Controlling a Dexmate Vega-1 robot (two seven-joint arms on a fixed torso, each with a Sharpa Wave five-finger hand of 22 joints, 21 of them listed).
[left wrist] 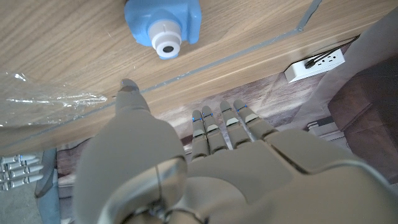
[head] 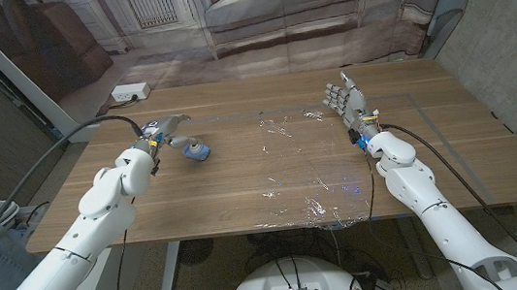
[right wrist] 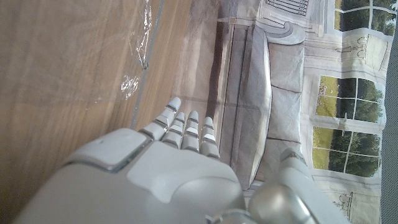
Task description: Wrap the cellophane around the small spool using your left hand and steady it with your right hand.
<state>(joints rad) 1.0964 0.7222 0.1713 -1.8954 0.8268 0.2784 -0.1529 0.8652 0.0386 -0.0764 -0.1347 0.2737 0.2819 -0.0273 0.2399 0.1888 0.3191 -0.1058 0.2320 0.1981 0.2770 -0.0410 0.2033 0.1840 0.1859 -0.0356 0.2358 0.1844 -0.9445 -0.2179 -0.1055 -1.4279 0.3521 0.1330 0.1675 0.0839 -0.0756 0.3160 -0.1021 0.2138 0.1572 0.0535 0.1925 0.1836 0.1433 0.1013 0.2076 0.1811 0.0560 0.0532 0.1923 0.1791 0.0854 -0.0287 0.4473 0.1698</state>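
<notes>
The cellophane [head: 306, 174] lies spread flat and crinkled on the counter [head: 196, 196], reaching from the near edge up through the middle toward the far side. It touches neither robot hand.

On the left, farther back, the left robot hand [head: 162, 134] hangs just beside the spool [head: 197, 152], a small blue piece with a white round cap, which sits on the bare wood well left of the sheet. The left wrist view shows the fingers [left wrist: 227, 127] straight and spread, thumb apart, nothing in them, with the spool [left wrist: 163, 26] just past the fingertips and an edge of the cellophane [left wrist: 46, 99] off to one side.

On the right, the right robot hand [head: 346, 99] hovers by the far right corner of the sheet, fingers pointing level toward the far side and apart, holding nothing. The right wrist view shows its fingers [right wrist: 186, 134] extended and a crinkled strip of cellophane [right wrist: 142, 46] on the wood beyond.

On the counter's far left edge lies a white power strip [head: 130, 92], with a sofa [head: 282, 6] behind.
</notes>
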